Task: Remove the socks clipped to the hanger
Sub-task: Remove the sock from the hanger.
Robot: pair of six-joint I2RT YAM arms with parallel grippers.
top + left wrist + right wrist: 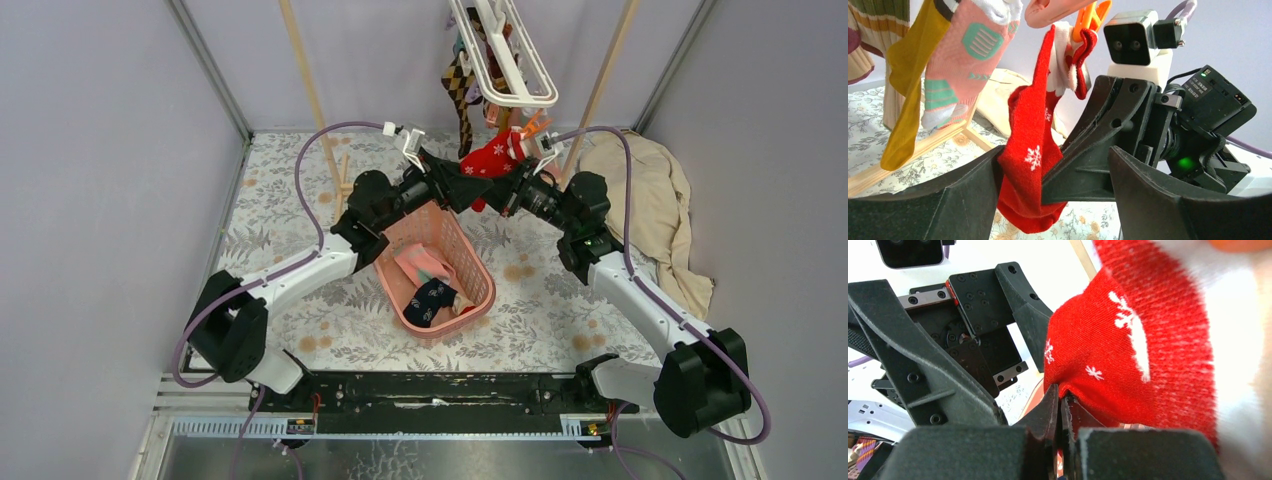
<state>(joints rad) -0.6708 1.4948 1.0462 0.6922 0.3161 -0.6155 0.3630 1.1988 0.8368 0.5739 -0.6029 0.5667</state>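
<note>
My right gripper [1060, 407] is pinched tight on a fold of the red sock [1128, 355], low down on it. The sock's cuff is up in an orange clip [1088, 20] on the white hanger [510, 60]. My left gripper [1048, 195] is spread wide, with that same sock dangling between the fingers but not squeezed. A mustard sock [905, 100] and a pink sock [968, 65] hang right beside it. The pink basket [470, 250] sits below on the table with a couple of socks inside.
</note>
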